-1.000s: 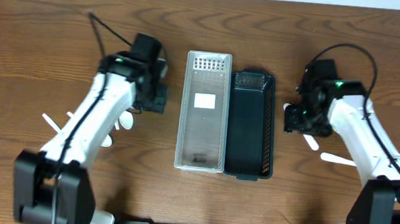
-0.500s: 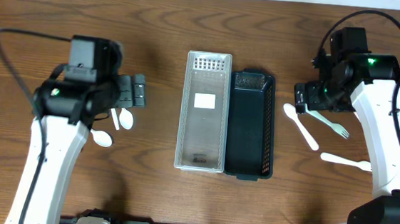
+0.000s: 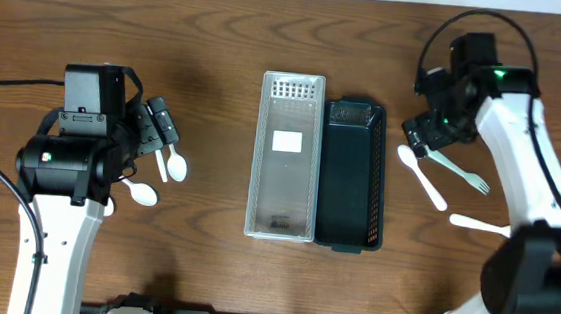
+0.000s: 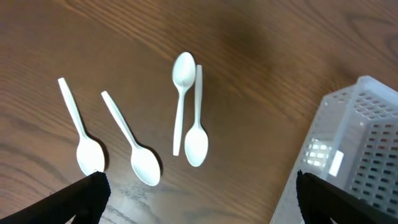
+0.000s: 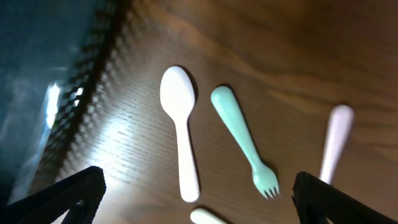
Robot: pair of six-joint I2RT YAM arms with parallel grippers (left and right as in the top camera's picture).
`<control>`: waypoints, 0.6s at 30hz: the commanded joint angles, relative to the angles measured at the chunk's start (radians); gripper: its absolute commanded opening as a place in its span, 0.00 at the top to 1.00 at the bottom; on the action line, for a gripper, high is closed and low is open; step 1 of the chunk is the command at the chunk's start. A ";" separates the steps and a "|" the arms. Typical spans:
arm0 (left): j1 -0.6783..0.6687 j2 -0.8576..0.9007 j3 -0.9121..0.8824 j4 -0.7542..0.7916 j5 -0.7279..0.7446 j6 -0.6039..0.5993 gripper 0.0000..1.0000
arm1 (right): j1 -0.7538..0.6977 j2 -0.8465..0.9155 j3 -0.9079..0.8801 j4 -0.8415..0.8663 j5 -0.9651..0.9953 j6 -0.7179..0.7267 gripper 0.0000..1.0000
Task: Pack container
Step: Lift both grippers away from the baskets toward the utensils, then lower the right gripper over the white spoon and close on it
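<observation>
Wood-grain table carries everything. At left, the left gripper (image 4: 199,202) hangs over four white spoons (image 4: 196,124), jaws spread wide and empty, wrist pointing down. Mid-table sits the clear bin (image 3: 257,175) with the dark bin (image 3: 383,185) just beside it on the right; neither holds any cutlery. At right, the right gripper (image 5: 199,196) hovers, likewise wide and empty, above a spoon (image 5: 180,124) and a green fork (image 5: 239,134). Packing seems not yet begun: next, each arm should drop onto one handle, pinch it, and carry it inward.
</observation>
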 commanded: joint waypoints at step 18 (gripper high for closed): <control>0.004 0.016 0.007 -0.006 -0.076 -0.019 0.02 | -0.005 0.187 -0.008 0.039 -0.074 -0.042 0.01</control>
